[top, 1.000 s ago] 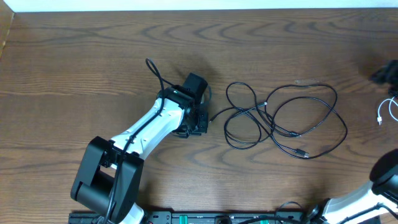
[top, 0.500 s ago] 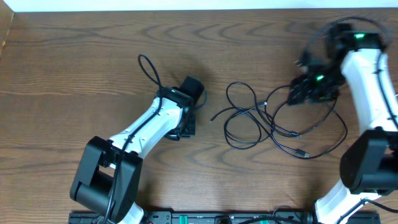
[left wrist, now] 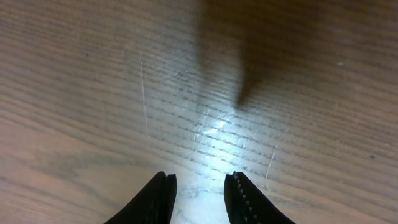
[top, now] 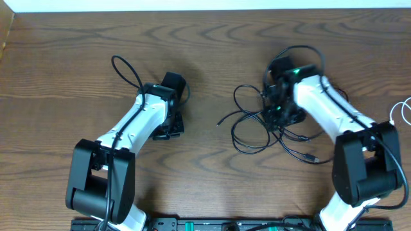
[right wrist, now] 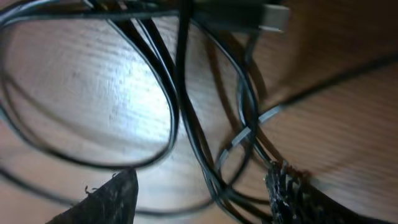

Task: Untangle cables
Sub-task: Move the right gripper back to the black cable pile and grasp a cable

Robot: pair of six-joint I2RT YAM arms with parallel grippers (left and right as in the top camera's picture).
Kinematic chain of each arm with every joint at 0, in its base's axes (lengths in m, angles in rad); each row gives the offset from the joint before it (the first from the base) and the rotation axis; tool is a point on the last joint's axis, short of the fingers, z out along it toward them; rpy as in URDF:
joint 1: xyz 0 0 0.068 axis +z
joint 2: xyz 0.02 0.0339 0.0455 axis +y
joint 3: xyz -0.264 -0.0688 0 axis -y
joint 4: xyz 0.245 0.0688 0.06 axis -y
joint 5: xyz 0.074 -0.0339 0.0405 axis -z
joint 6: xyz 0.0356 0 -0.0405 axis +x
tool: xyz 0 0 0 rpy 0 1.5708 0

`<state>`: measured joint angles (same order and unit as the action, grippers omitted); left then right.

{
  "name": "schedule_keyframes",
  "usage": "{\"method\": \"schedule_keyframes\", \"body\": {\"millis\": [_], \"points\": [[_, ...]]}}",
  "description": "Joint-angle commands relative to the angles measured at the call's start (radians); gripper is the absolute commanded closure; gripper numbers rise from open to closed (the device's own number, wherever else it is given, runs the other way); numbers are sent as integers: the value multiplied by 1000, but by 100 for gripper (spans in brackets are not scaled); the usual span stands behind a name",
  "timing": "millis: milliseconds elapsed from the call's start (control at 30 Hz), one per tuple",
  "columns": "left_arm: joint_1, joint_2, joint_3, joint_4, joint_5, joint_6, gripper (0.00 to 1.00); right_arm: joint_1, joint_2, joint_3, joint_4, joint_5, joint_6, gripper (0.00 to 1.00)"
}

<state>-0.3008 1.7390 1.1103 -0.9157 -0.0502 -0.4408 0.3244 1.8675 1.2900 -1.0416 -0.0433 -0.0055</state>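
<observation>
from overhead i see the black cables (top: 257,115) lying in a loose tangle on the wooden table (top: 64,51), toward 3 o'clock from its centre. the right gripper (top: 280,113) sits over the tangle's 12 o'clock part, and its body hides the strands under it. the right wrist view fills that in: the right gripper (right wrist: 202,193) has its fingers spread wide, several black strands cross and overlap between and beyond the tips, and a silvery plug (right wrist: 273,15) lies at the frame's 1 o'clock. i cannot tell whether the fingers touch any strand. a white cable (top: 403,112) shows only overhead, at the table's 3 o'clock edge. the left gripper (top: 172,125) is well apart from the tangle, at its 9 o'clock. its wrist view shows the left gripper (left wrist: 200,193) parted over bare, glaring wood, holding nothing.
</observation>
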Motion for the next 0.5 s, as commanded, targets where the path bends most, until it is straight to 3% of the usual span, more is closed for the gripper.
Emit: {"method": "schedule_keyframes", "body": {"millis": [0,33,100,133,167,300,467], "points": [[4,-11,6,-4,14,-5,68,35,4,-48,69,64,97,38],[4,-11,6,-4,16,-5,69,44,4,-64,103,64,114,42],[4,-11,6,-7,16,-5,68,49,4,-77,129,64,133,64],[4,-11,6,-8,17,-5,68,50,4,-78,136,63,139,90],[4,-11,6,-8,16,-5,68,50,4,-78,138,63,145,99],[4,-11,6,-11,17,-5,68,48,-5,-49,123,60,151,99],[4,-11,6,-11,16,-5,68,29,-83,165,-1,60,146,99]]}}
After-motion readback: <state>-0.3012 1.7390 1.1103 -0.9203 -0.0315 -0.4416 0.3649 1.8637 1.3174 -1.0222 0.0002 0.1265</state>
